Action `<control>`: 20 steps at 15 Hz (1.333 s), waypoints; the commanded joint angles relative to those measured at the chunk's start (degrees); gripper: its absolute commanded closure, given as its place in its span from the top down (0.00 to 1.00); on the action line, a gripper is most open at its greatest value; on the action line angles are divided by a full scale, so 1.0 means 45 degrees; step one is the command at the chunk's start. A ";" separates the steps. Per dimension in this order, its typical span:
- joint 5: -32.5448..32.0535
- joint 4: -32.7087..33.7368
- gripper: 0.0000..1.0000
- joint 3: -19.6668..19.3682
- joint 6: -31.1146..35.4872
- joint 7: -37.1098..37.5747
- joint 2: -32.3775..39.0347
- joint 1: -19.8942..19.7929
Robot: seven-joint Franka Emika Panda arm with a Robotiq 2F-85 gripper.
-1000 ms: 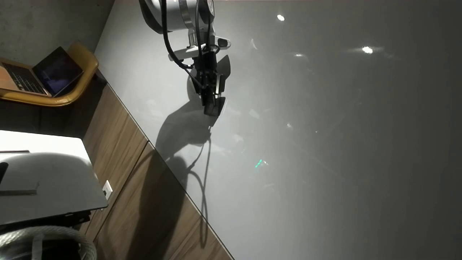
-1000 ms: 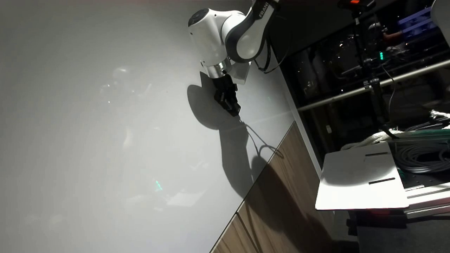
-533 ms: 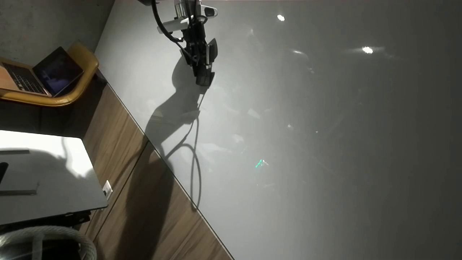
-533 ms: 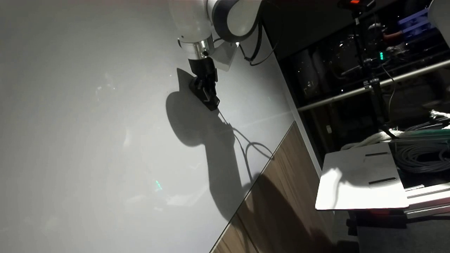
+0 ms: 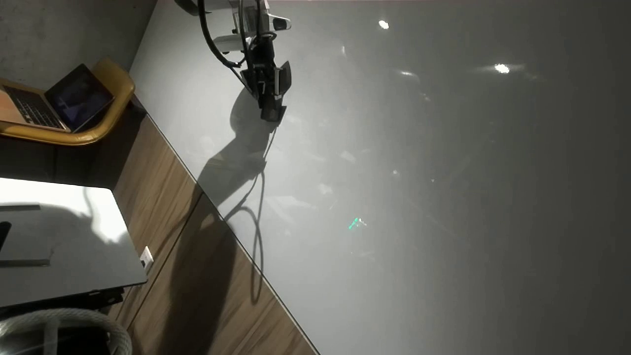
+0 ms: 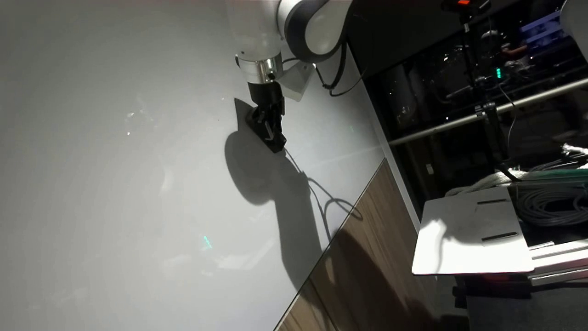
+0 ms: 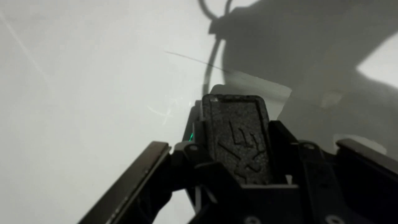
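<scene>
In an exterior view I see a laptop (image 5: 64, 103) open on a yellow chair (image 5: 114, 81). Both exterior views show me a white plate (image 6: 468, 234) with a rope (image 5: 74, 315) nearby. In an exterior view I get a coiled cable (image 6: 546, 222) and a slanting rail (image 6: 459, 121).

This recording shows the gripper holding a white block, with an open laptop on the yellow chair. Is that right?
One detail is off: the block is dark, as the wrist view shows. The gripper does hold it, and the laptop on the yellow chair is open.
</scene>
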 commanded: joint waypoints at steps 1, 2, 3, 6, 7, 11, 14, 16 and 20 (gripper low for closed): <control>-0.0240 -0.0869 0.29 -0.0536 0.2155 0.0259 0.0237 -0.0633; -0.0310 -0.1186 0.29 -0.0662 0.2610 0.0271 0.0262 -0.0784; -0.0407 -0.1435 0.29 -0.0794 0.3016 0.0283 0.0292 -0.0933; -0.0532 -0.1995 0.29 -0.1281 0.4046 0.0165 0.0326 -0.1395; -0.0531 -0.2130 0.29 -0.1412 0.4270 0.0154 0.0326 -0.1513; -0.0642 -0.2381 0.29 -0.1592 0.4285 0.0167 0.0098 -0.1695; -0.0873 -0.2295 0.29 -0.1584 0.3937 0.0009 -0.0176 -0.1704; -0.0778 -0.2505 0.29 -0.1580 0.3738 -0.0303 -0.0536 -0.1699; 0.2301 -0.4329 0.29 -0.1246 0.2067 -0.2485 -0.1569 -0.1317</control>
